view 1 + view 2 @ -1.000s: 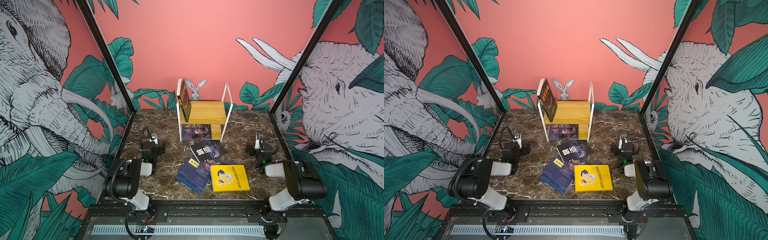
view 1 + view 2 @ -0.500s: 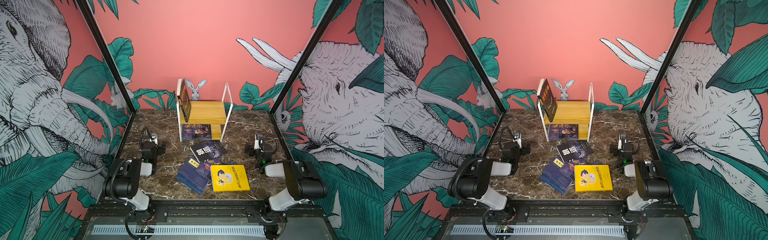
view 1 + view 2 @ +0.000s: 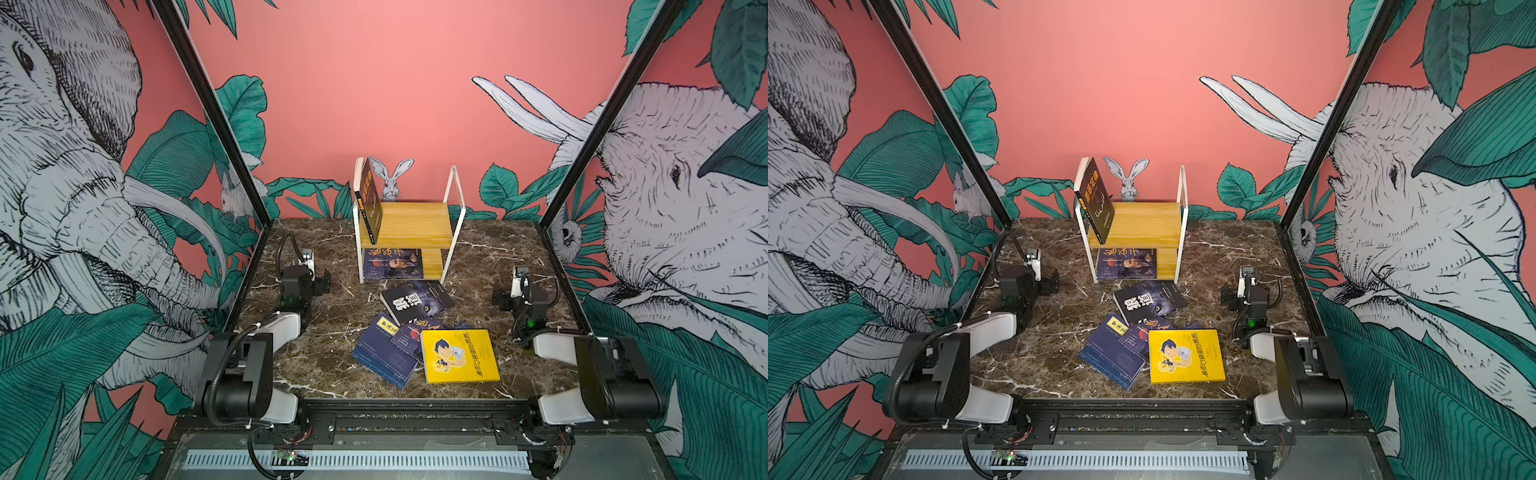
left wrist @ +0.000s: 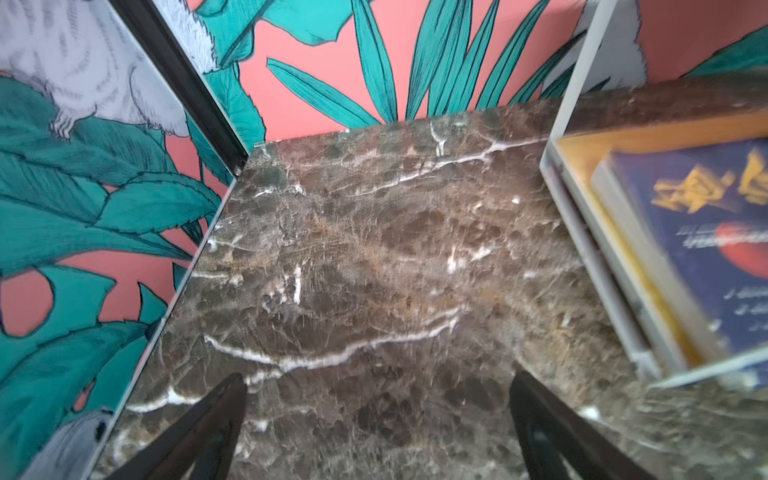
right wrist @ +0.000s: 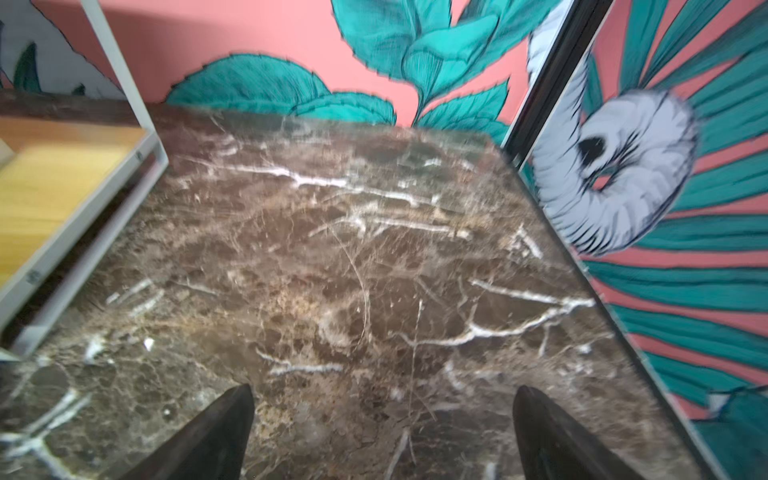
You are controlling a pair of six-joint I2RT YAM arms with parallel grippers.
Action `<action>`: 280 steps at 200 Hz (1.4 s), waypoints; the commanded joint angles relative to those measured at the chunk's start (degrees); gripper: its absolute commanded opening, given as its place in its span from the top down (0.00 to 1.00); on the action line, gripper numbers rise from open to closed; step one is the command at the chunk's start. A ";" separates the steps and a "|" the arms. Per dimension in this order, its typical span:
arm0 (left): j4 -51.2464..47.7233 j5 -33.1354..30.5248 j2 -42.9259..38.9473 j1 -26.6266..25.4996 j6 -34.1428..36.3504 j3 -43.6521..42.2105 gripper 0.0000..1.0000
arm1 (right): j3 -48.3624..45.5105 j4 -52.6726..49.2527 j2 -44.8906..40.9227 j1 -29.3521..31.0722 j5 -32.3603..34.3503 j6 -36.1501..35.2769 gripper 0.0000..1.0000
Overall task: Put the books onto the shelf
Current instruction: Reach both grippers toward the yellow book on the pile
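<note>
1. Books on the table: the yellow book lies flat nearest me, overlapping the navy books fanned on its left. I judge the upper covers must come off first.
2. The black book lies flat beyond them, touching the pile's far edge, just before the shelf.
3. Left gripper: jaws spread wide, nothing between them, over bare marble beside the shelf's left end.
4. Right gripper: jaws likewise spread and empty, near the shelf's right end. I read both as rising, clear of the pile.
5. The shelf stands at back centre. A blue book lies flat on the lower board. A dark book stands tilted on the upper board against the left white frame, which I judge props it up.
6. Task state, by my reckoning: two books shelved, the pile not yet begun.
7. Surface: the table is brown marble with white veins, flat and hard, so thin covers offer little edge to pinch.
8. Room: the walls are pink, painted with leaves, elephants and a rabbit, with black posts at the corners.
</note>
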 commanded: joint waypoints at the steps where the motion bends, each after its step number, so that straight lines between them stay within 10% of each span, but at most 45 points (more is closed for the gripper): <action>1: -25.43 2.14 -4.87 -0.42 -2.80 9.56 0.00 | 1.26 -5.66 -7.17 3.01 3.89 -2.08 0.01; 62: -47.06 24.16 -10.36 -0.65 -14.35 21.45 0.00 | 13.73 -41.69 -24.11 5.34 -4.16 5.92 0.01; 132: -28.71 54.65 -11.03 -10.40 -32.26 9.50 0.00 | 14.56 -68.37 -29.24 6.99 -16.84 24.50 0.02; 192: -16.08 56.08 -10.09 -24.11 -40.08 0.55 0.01 | 11.20 -78.60 -33.17 8.90 -16.83 33.07 0.10; 280: -24.30 51.56 -2.14 -34.27 -34.76 6.64 0.07 | 3.15 -82.32 -36.75 9.35 -20.88 44.86 0.16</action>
